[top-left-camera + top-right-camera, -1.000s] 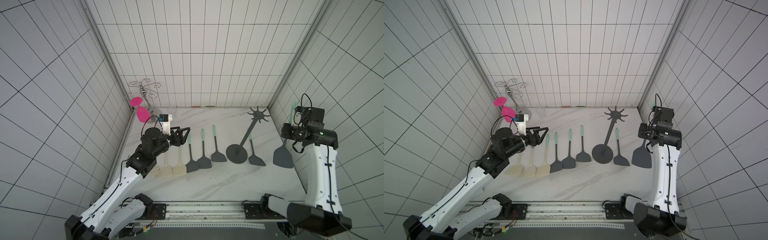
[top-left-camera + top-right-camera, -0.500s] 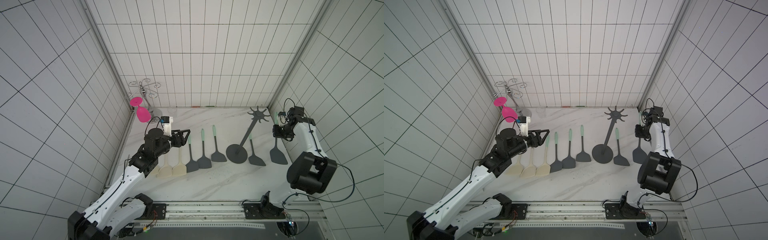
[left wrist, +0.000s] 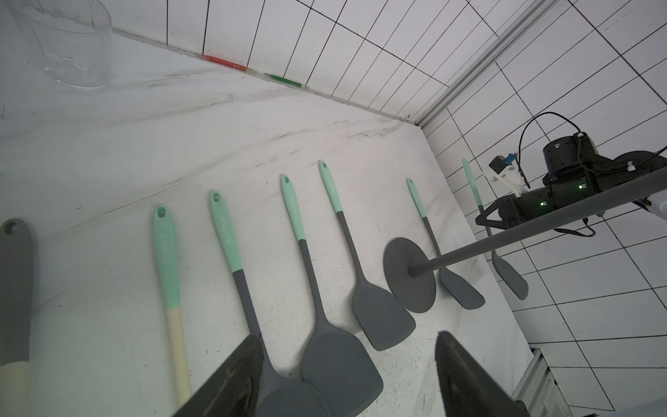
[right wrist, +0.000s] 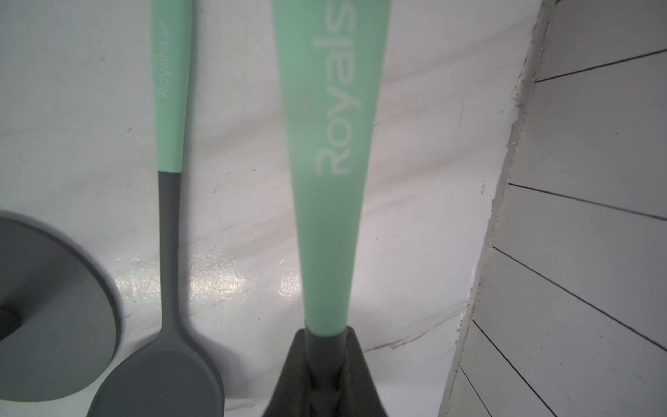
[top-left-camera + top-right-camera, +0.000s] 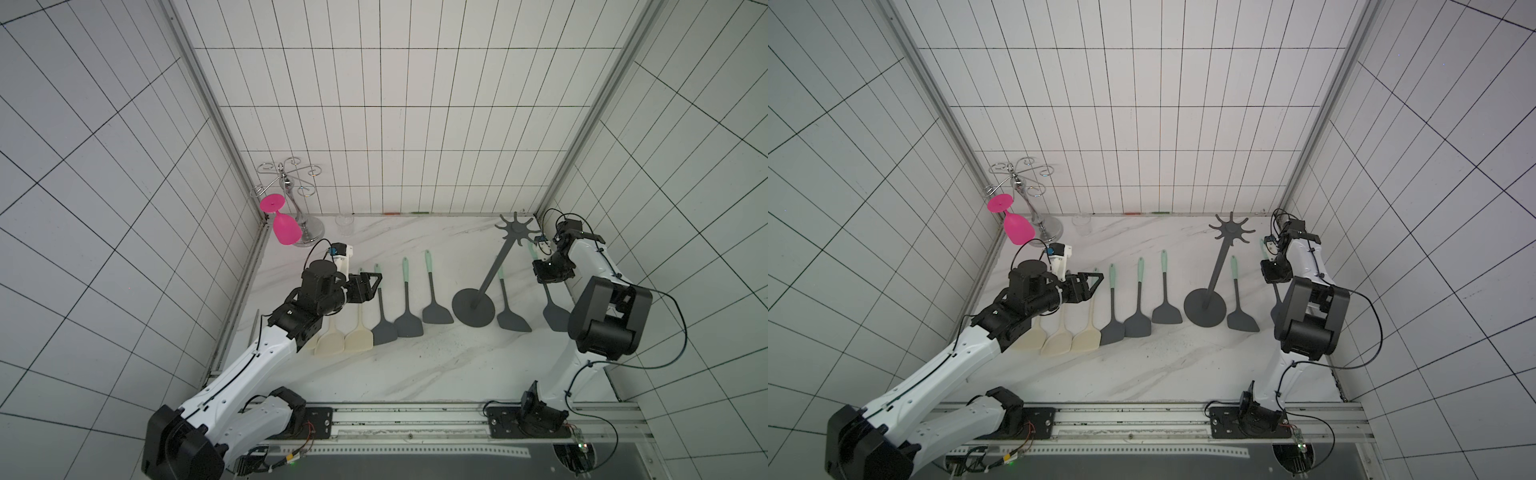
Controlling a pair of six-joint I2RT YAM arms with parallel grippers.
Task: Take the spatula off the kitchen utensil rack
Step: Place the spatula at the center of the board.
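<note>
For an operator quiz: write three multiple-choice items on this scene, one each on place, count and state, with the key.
1. Relative to the kitchen utensil rack, the spatula in the right gripper is: A on a hook; B off it, on the right arm's side; C on the left arm's side.
2. The dark-headed spatulas lying on the rack's left-arm side number: A one; B three; C five.
3. The left gripper is: A shut on a cream spatula; B shut, empty; C open, empty.
B: the hooks are bare, the spatula is held beyond the base. B: three dark heads lie in a row. C: its fingers stand apart.
</note>
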